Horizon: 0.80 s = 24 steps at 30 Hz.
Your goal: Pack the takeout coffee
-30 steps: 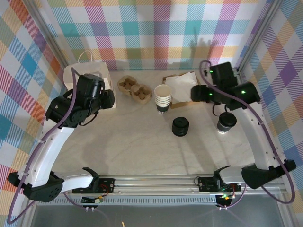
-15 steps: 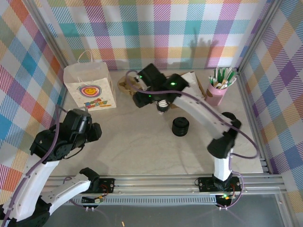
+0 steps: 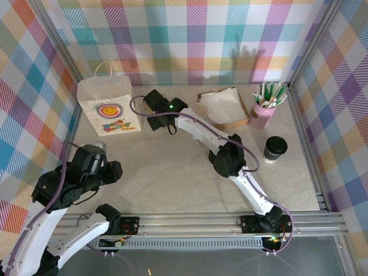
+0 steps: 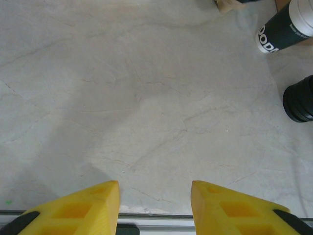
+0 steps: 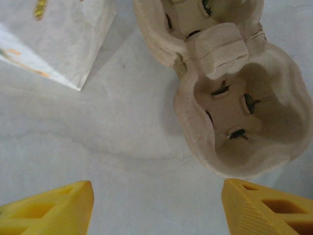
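Swinging further from the dark paper takeout coffee (image 3: 275, 147) with its round black plastic lid, the right gripper (image 5: 157, 196) has crossed in the last half second from the stacked cups to a spot well left of the coffee. It now hangs over the moulded brown pulp cup carrier (image 5: 234, 122). The coffee stands upright and untouched on the pale table (image 3: 172, 172).

Packing has seemingly not begun; the step in hand looks like fetching the carrier. The next move probably calls for lowering onto its centre ridge and pinching there.

The right gripper's yellow fingers are spread wide around nothing. The left gripper (image 4: 154, 188), farther left of the coffee and nearer the arm bases, is parted and empty over bare table.
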Available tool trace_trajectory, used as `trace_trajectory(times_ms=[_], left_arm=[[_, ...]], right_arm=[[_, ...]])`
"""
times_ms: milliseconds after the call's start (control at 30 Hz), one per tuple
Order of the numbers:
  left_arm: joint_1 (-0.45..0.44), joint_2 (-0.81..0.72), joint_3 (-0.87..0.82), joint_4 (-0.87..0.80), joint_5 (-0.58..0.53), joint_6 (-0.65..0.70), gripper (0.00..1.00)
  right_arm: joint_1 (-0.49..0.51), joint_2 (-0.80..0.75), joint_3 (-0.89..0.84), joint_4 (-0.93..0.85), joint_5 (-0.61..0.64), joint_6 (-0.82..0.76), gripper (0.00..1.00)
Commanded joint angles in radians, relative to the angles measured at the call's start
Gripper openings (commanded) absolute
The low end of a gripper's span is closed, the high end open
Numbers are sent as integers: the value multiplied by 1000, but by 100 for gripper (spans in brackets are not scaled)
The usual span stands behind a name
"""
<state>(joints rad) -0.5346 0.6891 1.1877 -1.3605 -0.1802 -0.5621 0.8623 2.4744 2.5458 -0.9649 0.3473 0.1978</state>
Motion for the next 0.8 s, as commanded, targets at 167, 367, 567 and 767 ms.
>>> trace_trajectory(times_ms=[167,367,567,767], left_arm=[[9,-30,-54,-4,32,-63,41],[9,16,-58,38,33,-43,41],[8,35,-45,60,23,-18,41],[9,45,-46,69,25,1,41]], right_arm=[[-57,82,44,125,-26,89,70],[-79,122,41,100,-77,148,72],[-78,127,33,79,-176,129,72],[-76,108,6,61,-246,130,72]])
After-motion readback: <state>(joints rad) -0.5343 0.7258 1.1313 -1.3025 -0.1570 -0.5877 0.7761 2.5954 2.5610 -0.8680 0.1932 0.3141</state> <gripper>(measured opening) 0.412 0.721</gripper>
